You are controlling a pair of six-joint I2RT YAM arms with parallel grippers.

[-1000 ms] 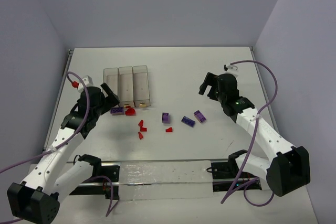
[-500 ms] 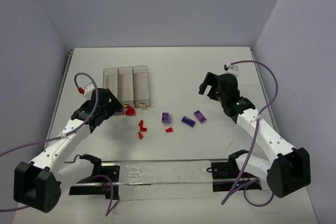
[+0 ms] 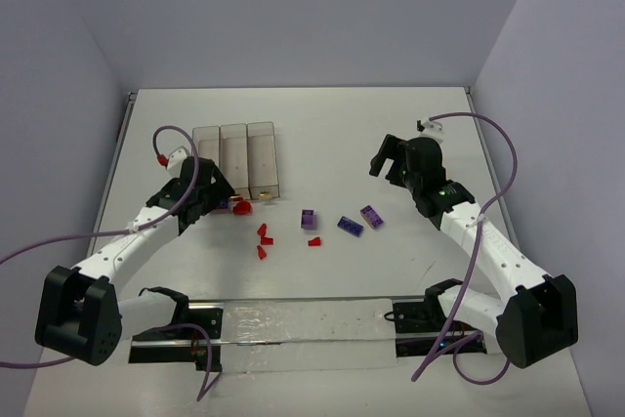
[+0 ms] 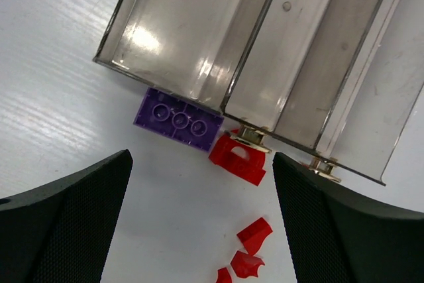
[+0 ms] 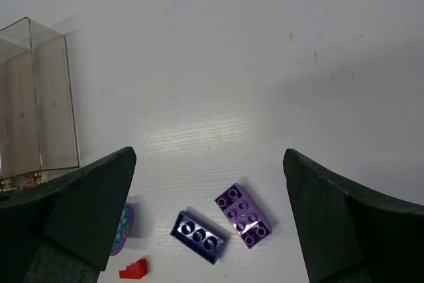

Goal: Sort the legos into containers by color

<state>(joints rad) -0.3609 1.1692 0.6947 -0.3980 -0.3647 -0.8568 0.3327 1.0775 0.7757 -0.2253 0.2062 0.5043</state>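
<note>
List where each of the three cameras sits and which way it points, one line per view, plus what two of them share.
Top external: above and behind the robot, looking down the table; both arms show, left gripper and right gripper open.
Left wrist: above the table, looking down at the containers' near ends and a purple block; its fingers frame the bottom.
Right wrist: looking down at two purple bricks; its fingers show.
Shared: the containers appear in all three.
</note>
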